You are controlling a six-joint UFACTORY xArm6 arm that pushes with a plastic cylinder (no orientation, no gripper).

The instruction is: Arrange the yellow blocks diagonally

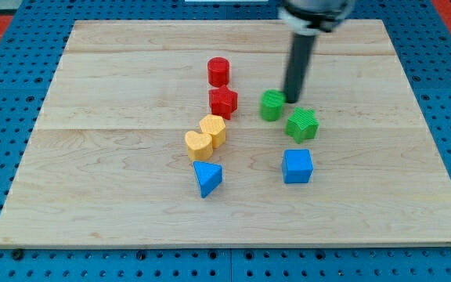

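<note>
Two yellow blocks touch near the board's middle: a yellow hexagonal block [214, 128] up and to the right, and a yellow heart-shaped block [198, 145] down and to the left of it. They form a short diagonal line. My tip [291, 99] is at the upper right of the green cylinder [272, 105], touching or almost touching it, well to the right of the yellow blocks.
A red cylinder [219, 71] and a red star block [223, 102] stand above the yellow blocks. A green star block [302, 124] lies below my tip. A blue triangular block [207, 177] and a blue cube [297, 166] lie lower. The wooden board [92, 196] rests on blue pegboard.
</note>
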